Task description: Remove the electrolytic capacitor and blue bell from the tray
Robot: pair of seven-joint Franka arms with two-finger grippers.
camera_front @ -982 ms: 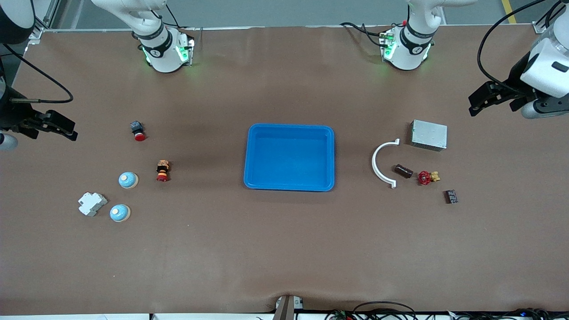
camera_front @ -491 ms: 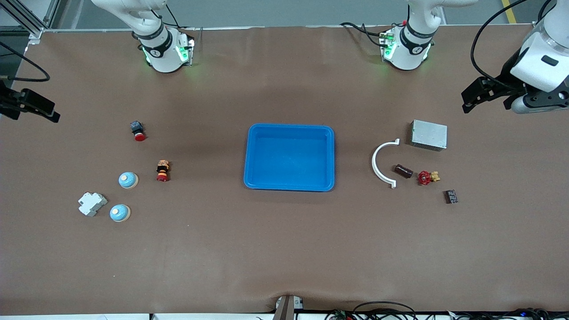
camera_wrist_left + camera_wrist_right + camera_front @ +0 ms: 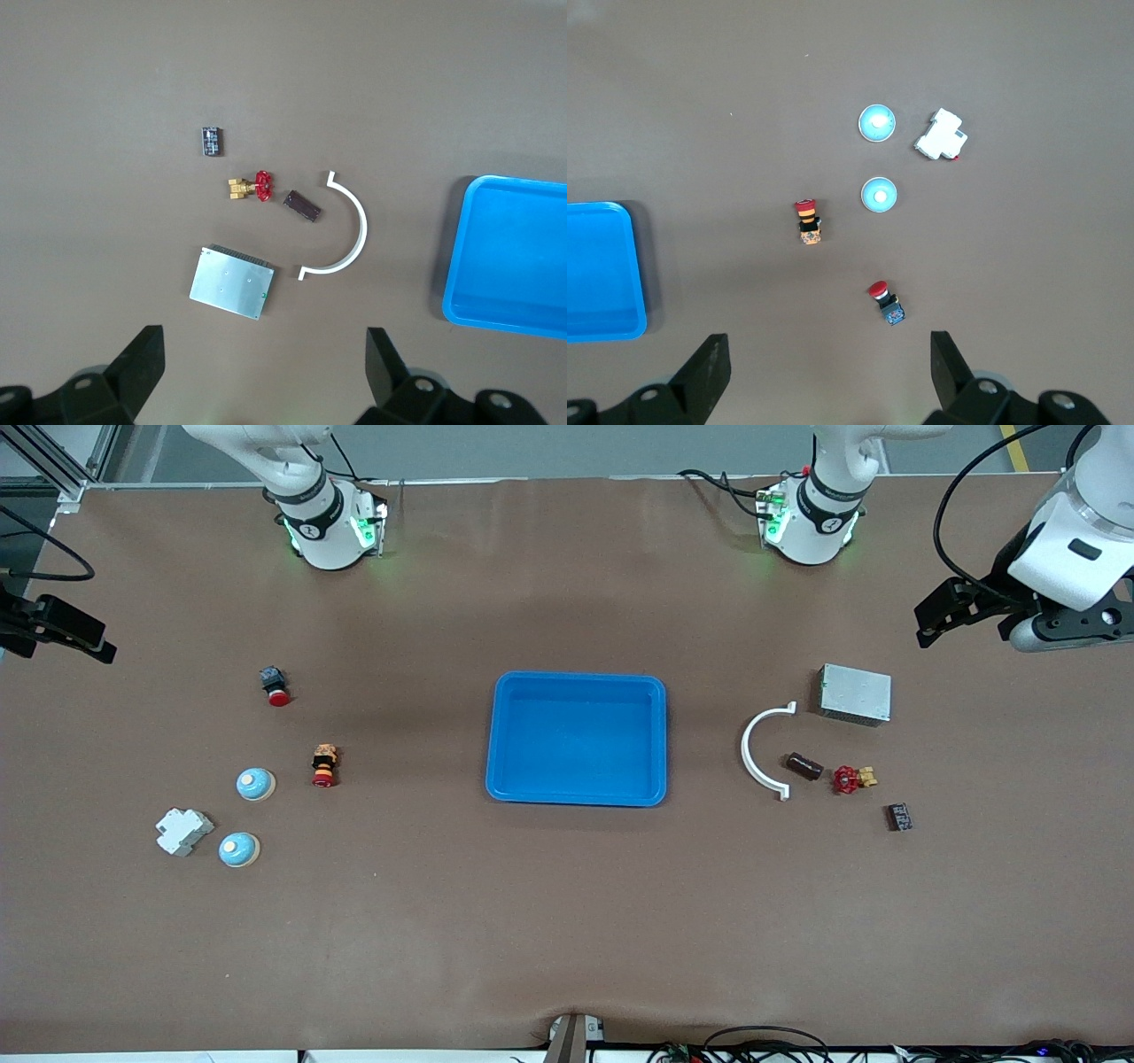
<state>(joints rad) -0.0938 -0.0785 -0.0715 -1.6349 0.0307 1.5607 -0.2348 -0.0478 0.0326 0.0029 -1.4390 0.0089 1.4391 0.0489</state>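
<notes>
Left gripper hung high over table's left-arm end, fingers wide apart, nothing held. Right gripper high over right-arm end, also spread wide, empty. We saw capacitor on table between white curved bracket and red valve. Two bells lay near white breaker. Blue tray sat mid-table, wide bare room around it.
</notes>
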